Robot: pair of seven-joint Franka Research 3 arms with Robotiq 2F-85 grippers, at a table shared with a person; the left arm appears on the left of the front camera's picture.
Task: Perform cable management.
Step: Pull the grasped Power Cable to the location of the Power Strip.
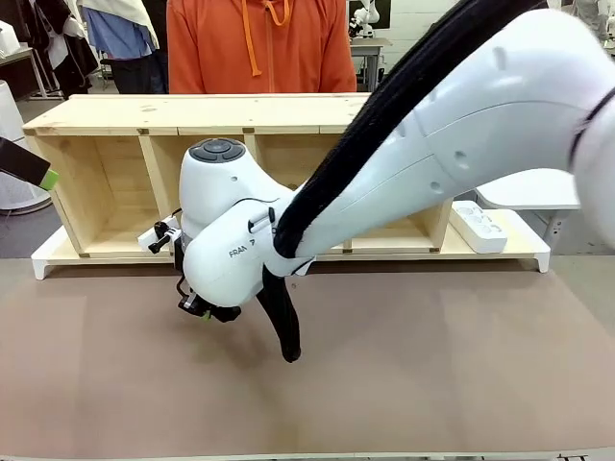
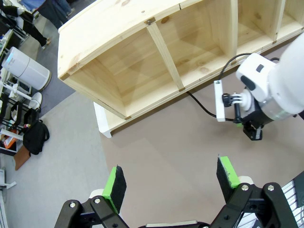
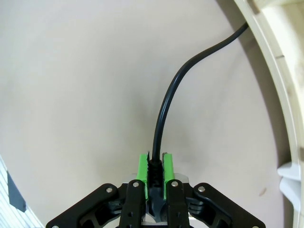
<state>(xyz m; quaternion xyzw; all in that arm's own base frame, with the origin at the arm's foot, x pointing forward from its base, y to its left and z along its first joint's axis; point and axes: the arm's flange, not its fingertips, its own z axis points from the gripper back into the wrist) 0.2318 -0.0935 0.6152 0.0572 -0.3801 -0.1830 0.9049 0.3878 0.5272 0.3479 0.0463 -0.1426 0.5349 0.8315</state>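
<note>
Two hands, front view: my left hand [image 1: 43, 176] pokes in at the left edge, up at shelf height. My right hand [image 1: 202, 309] sits low over the table [image 1: 432, 375], left of middle, just on the near side of the shelf.
Right arm, front view: it [image 1: 452, 134] reaches across from the right with a thick braided hose [image 1: 384, 101] along it. From here I cannot tell how the right hand's jaws stand.
Far side, front view: a long wooden shelf [image 1: 106, 110] lies along the table, a white power strip [image 1: 478, 227] sits at its right end, and a person in an orange hoodie [image 1: 259, 48] stands behind.
Left hand, left wrist view: my left hand [image 2: 171, 180] is spread wide with nothing between its green pads [image 2: 115, 187], high above the table.
Cable, left wrist view: the cable [image 2: 199, 105] comes out from the shelf's near edge and runs over the table to my right hand [image 2: 251, 132].
Right hand, right wrist view: my right hand [image 3: 155, 164] is pressed together, pinching the cable between its pads.
Cable, right wrist view: from the pinch the cable [image 3: 164, 114] rises in a curve over the table towards the pale shelf base [image 3: 280, 85], where it leaves view.
</note>
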